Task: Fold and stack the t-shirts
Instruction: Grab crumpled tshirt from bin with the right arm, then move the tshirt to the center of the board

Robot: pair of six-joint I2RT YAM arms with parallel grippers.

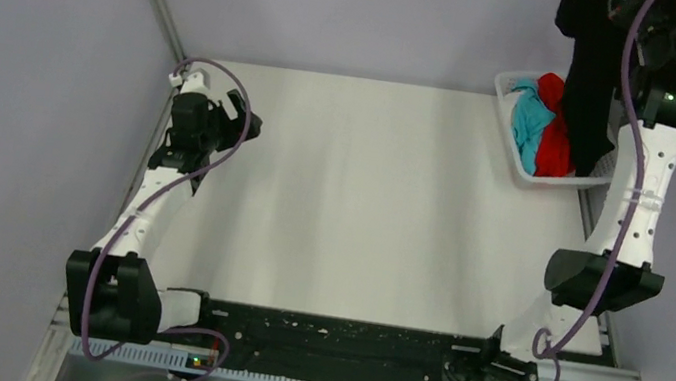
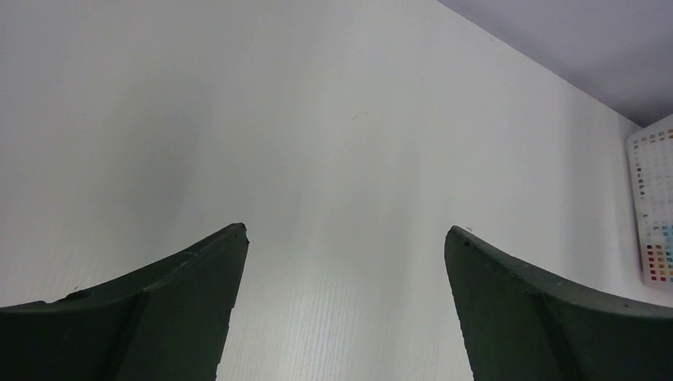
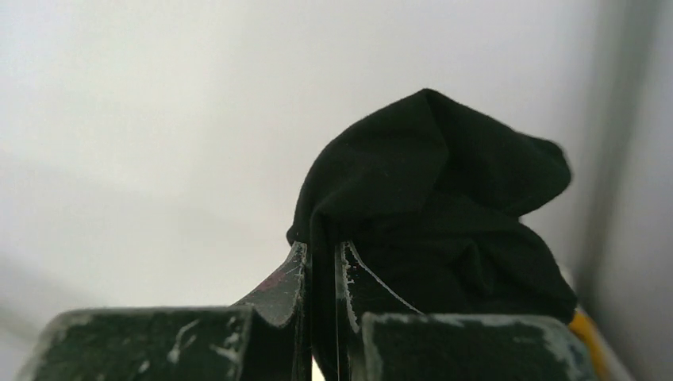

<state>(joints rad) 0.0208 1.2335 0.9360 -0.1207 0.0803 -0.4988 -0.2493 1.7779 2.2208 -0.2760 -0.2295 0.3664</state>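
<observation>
The right gripper [image 3: 321, 252] pinched the black t-shirt [image 3: 444, 190] tight, dangling it over the white basket [image 1: 558, 182] — the left gripper [image 2: 345, 234] gaped wide, empty.

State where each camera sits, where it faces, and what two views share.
Top external: above and behind, looking down at the white table; both arms show.
Left wrist: low, facing across the table; open left tool shows.
Right wrist: raised, facing pale backdrop; right tool shut on large black cloth t-shirt.
Shared: that t-shirt, top and right wrist.
</observation>
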